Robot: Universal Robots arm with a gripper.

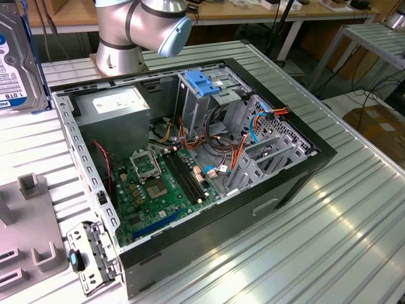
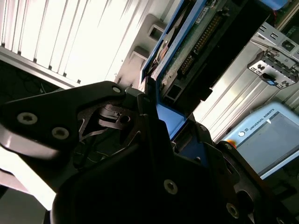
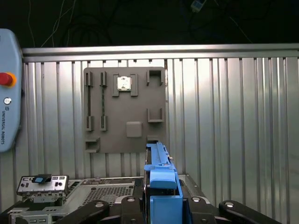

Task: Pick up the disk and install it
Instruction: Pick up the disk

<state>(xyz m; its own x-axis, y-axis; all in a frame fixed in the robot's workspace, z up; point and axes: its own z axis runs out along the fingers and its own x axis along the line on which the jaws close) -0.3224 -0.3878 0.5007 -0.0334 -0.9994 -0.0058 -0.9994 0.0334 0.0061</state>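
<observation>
In the first wrist view, the gripper (image 3: 161, 207) is clamped on the blue side rail of the disk (image 3: 160, 170), which sits edge-on between the fingers. Beyond the disk, a grey fixture plate (image 3: 126, 109) lies flat on the ribbed metal table (image 3: 233, 116). In the exterior view, the disk is held above the table at the exterior view's left edge. It is well apart from the open computer case (image 1: 297, 183) and its drive cage (image 1: 202, 104).
</observation>
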